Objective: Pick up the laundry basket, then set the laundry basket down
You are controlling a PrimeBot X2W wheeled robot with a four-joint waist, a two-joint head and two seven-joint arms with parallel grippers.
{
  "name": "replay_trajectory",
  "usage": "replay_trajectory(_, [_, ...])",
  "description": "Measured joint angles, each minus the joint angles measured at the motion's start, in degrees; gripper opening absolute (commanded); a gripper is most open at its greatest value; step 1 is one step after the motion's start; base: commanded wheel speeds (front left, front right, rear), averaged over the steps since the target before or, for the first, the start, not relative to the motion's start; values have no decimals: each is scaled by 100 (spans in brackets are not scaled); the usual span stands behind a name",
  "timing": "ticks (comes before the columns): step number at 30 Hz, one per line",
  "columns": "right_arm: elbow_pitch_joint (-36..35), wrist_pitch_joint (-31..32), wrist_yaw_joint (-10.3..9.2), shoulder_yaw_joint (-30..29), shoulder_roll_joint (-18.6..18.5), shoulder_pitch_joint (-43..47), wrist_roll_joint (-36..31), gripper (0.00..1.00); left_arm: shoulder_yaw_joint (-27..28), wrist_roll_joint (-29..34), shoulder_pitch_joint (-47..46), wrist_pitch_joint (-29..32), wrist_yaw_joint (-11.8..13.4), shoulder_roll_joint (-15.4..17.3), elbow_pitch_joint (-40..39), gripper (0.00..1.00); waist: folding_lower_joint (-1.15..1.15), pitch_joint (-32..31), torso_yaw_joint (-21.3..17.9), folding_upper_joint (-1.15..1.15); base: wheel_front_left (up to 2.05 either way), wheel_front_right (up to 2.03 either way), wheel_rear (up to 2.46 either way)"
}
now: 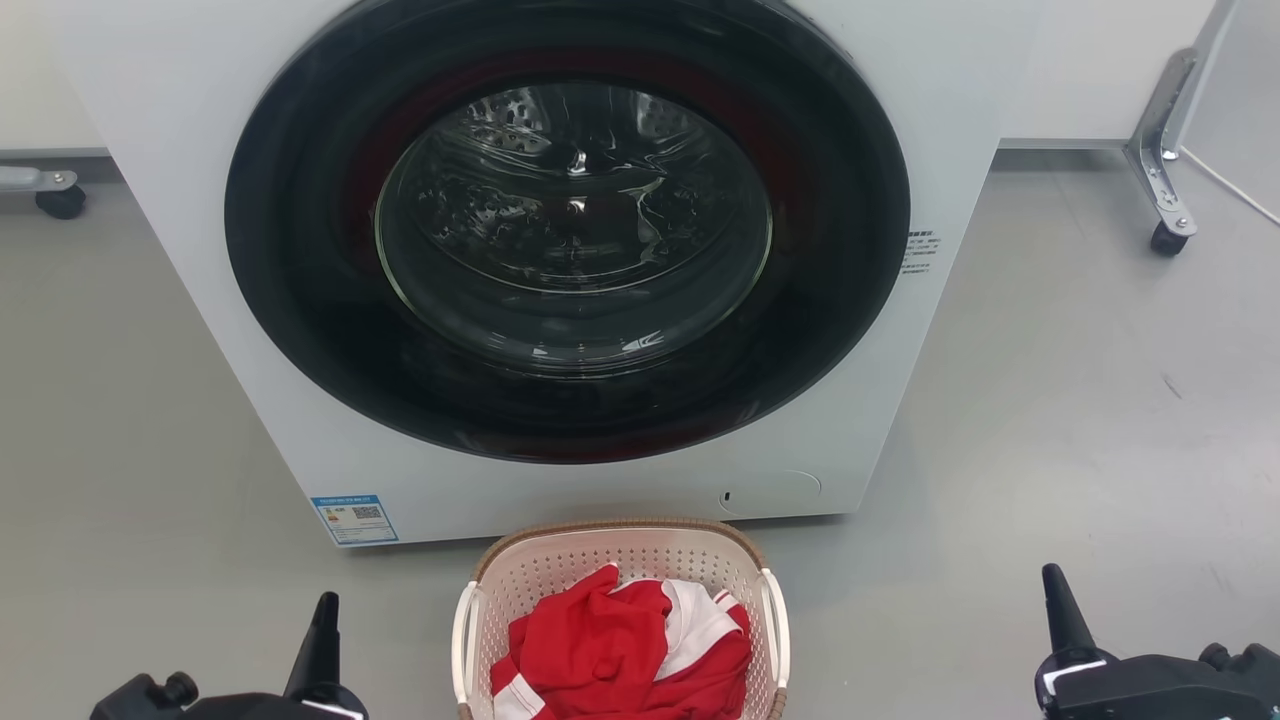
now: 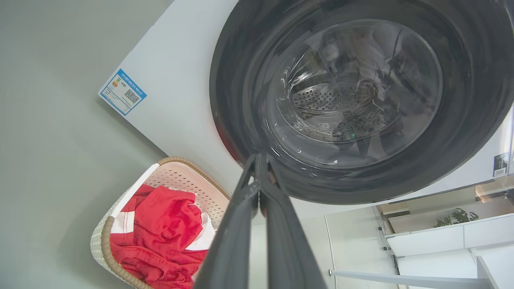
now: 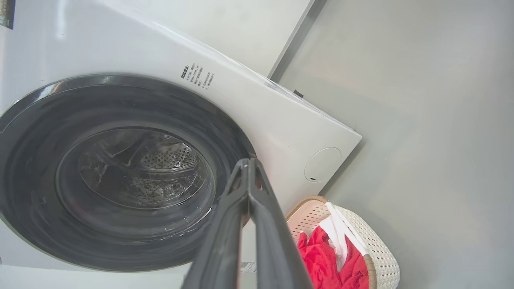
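Observation:
The laundry basket (image 1: 560,570) stands on the floor just in front of the washer, cream-white and perforated with a brown woven rim and white side handles. Red and white clothes (image 1: 620,645) fill it. The basket (image 2: 180,182) lies at the lower left of the left wrist view, and the basket (image 3: 381,257) at the lower right of the right wrist view. My left gripper (image 1: 325,615) is well to the basket's left, fingers shut with nothing in them. My right gripper (image 1: 1058,590) is far to its right, also shut on nothing. The left gripper (image 2: 259,160) and the right gripper (image 3: 247,164) are far apart.
A white front-loading washer (image 1: 200,250) with a dark round closed door (image 1: 570,220) stands right behind the basket. Grey floor (image 1: 1080,400) spreads on both sides. A metal leg with a caster (image 1: 1165,235) is at the far right, another caster (image 1: 60,200) at the far left.

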Motion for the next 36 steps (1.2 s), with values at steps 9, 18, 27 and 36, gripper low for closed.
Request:
replay_trajectory(9, [40,192,126,-231,3,-16,704,0,160,-693,-93,183,-151,-20,47,0,0,-15,-7,0,0,0,0])
replay_trajectory(18, [83,358,254,-464,9,-103,1404,0,326,-1380,-209,376,-261,-44,85,0,0,-31,-13,0,0,0,0])
replay_trajectory(27, [124,560,413,-719,14,-130,2172,0,511,-2168,-329,577,-446,-80,124,0,0,-48,-20,0,0,0,0])
replay_trajectory(36, [149,734,538,-922,18,-221,2797,0,660,-2770,-442,733,-550,-101,160,0,0,-61,-26,0,0,0,0])
